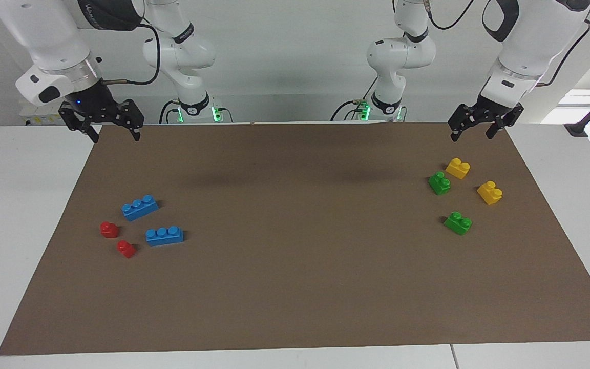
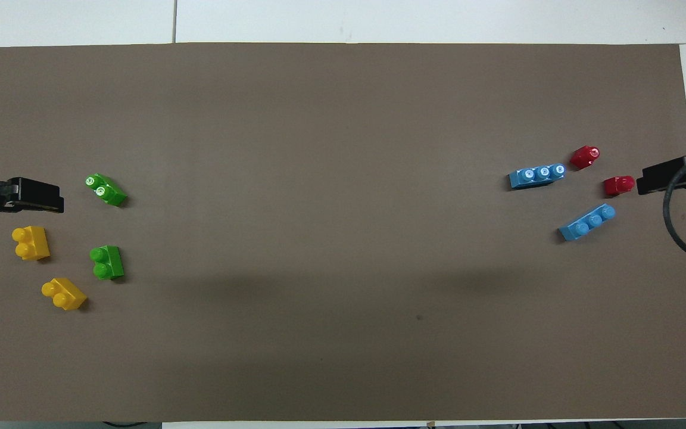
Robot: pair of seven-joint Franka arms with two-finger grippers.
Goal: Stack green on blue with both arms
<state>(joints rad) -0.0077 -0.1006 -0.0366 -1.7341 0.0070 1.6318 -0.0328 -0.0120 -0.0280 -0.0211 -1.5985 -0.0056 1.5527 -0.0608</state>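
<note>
Red bricks (image 1: 126,249) sit closest to your viewpoint, touching nothing. Use the brown mat (image 1: 295,287) as landmark. At its right-arm end lie two blue bricks (image 1: 164,236); at its left-arm end, two green bricks (image 1: 458,223) among yellow ones (image 1: 489,192). Right gripper (image 1: 113,134) and left gripper (image 1: 474,132) hang spread, empty, over its robot-side corners. Expect light, rigid, slick plastic; pinch the flat sides below the studs.

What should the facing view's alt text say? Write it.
Two white arms wait raised, left gripper and right gripper open and empty. Two green bricks and two yellow bricks lie below the left; two blue bricks and two red bricks below the right.
</note>
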